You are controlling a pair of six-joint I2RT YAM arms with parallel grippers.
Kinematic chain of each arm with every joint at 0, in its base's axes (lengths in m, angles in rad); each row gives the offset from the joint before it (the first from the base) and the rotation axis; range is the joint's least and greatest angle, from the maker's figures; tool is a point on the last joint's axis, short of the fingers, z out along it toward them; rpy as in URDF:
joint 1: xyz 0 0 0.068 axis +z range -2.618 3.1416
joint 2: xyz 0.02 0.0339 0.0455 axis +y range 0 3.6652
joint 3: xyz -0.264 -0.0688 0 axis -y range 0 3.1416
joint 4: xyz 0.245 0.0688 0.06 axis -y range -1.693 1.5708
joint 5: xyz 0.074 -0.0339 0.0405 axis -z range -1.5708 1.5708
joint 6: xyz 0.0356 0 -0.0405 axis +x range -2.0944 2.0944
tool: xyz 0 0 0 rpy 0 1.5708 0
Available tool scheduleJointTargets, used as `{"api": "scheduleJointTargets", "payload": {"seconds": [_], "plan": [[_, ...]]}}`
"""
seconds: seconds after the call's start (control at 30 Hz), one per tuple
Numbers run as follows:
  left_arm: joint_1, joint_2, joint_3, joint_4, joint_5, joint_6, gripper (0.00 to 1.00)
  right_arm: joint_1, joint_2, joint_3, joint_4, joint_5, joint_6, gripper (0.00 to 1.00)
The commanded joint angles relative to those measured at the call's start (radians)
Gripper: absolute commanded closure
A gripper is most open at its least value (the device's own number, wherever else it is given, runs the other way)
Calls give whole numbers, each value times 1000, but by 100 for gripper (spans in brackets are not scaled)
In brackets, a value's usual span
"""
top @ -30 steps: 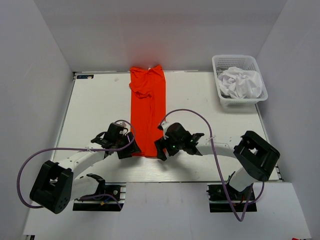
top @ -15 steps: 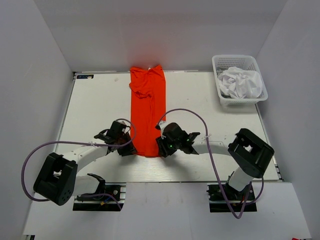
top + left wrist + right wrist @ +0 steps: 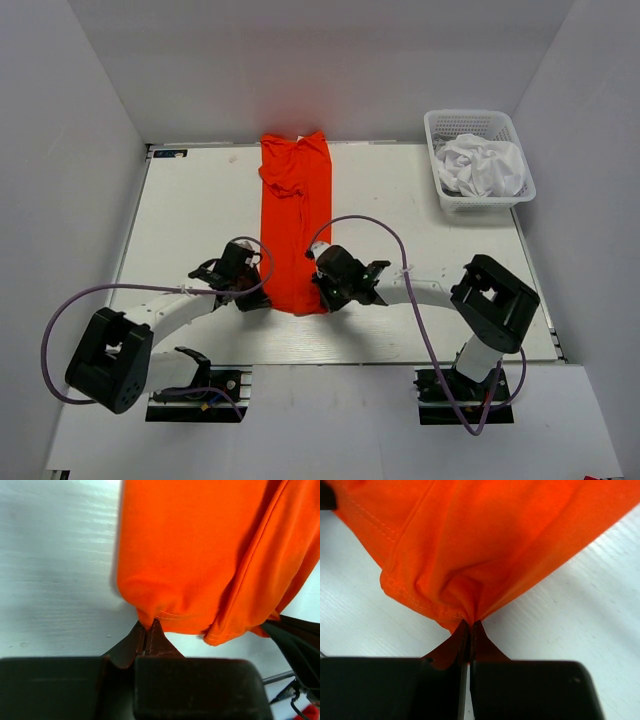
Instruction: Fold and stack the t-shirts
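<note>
**Overhead and wrist views.** The orange-red t-shirt lay as a long, narrow strip down the middle of the white table. Its bunched collar end was at the far edge and its hem end was nearest the arm bases.

The left gripper was clenched on the near-left corner of the hem. In the left wrist view its jaws met at a point, with the stitched edge pinched between them and the cloth spreading away across the table.

The right gripper was likewise clamped on the near-right corner, where the fabric gathered into folds that converged on the closed tips.

Both grippers sat at the near end of the strip, one at each side and angled inward toward each other. The shirt extended away from them toward the far wall.

The white t-shirt lay crumpled in the white plastic lattice basket at the far right corner of the table, well apart from both grippers.
</note>
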Motion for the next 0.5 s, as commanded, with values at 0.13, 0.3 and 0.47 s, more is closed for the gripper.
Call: {"api": "scheduleJointTargets", "payload": {"seconds": [0.13,0.3,0.47], "plan": [[-2,-110,67,27,-135,24,100,-13,-39,117,-95,182,30,100],[7,-62,152,74,-218,36,100,-44,20,227,-104,219,8,100],[20,41,276,115,-281,63,100,-108,70,342,-89,265,-28,100]]}}
